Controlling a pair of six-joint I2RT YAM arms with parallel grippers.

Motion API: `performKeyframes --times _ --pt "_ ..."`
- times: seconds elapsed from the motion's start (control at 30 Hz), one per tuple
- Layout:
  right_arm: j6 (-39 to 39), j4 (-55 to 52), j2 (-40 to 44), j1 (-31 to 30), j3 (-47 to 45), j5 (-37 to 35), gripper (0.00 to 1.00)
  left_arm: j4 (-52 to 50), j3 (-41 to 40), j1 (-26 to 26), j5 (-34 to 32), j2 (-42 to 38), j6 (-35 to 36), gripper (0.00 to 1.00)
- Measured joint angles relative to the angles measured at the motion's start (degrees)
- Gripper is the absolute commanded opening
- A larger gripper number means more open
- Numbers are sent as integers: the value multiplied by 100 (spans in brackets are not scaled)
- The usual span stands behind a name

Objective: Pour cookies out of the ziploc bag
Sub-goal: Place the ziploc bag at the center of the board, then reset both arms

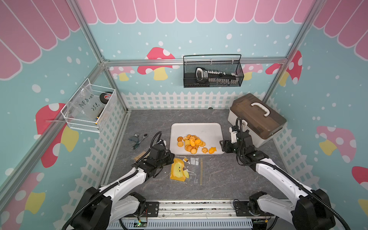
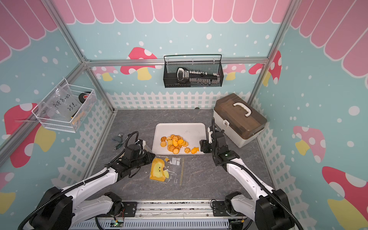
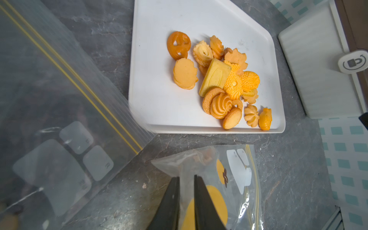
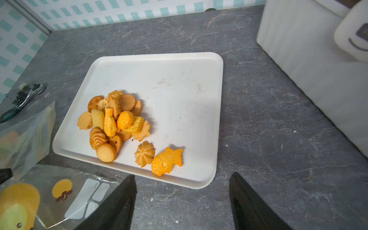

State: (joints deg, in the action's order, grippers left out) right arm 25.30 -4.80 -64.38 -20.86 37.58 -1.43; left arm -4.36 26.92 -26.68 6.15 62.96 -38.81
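1. Tabletop [image 1: 229,179] first: a grey marble-look slab filling the lower middle of both top views. Everything else I list sits on it.
2. Storage box [image 1: 256,119]: white with a brown lid and a white handle. It's parked at an angle in the upper right of the slab, right of the tray and not touching it.
3. White tray [image 1: 199,129]: pretty much dead centre in both top views. Its upper half is bare.
4. Ziploc bag [image 1: 179,169]: clear with a yellow cartoon face, lying flat on the slab just below the tray's lower left corner. The zip edge points to the right of the frame.
5. Left gripper [image 3: 185,177]: it's at the bag's left edge in the top views. On my wrist feed the jaws are parted by a thin slit right over the film. I can't tell if the plastic touches them.
6. Right gripper [image 4: 183,175]: jaws spread wide with nothing between them, just off the tray's lower right corner.
7. Cookies [image 1: 191,143]: a golden-orange heap in the lower half of the tray. A flower one and a fish-shaped one lie slightly off to the heap's lower right, near the rim.
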Motion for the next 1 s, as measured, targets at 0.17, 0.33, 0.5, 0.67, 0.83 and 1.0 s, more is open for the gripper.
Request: performKeyframes --times 0.17,0.33,0.5,0.67,0.83,1.0 --pt "-116 647 -52 0 -452 -350 80 -256 -2 0 -734 -905 271 64" --pt "-203 1051 304 -2 -855 -774 93 -321 -2 33 -1996 -1676 730 84" --pt "-544 1329 844 15 -1049 -1958 99 350 -431 85 -3246 -2074 1384 83" --pt "-1493 2708 905 35 -1757 -2861 99 1882 -1561 181 -4380 -2295 2253 83" --pt "-2354 3965 -85 188 -2155 -3327 99 2966 -1821 629 -4828 -2096 3095 86" --pt "-2704 5167 -1176 258 -2227 -3580 99 4229 -2048 1294 -4771 -1019 3261 87"
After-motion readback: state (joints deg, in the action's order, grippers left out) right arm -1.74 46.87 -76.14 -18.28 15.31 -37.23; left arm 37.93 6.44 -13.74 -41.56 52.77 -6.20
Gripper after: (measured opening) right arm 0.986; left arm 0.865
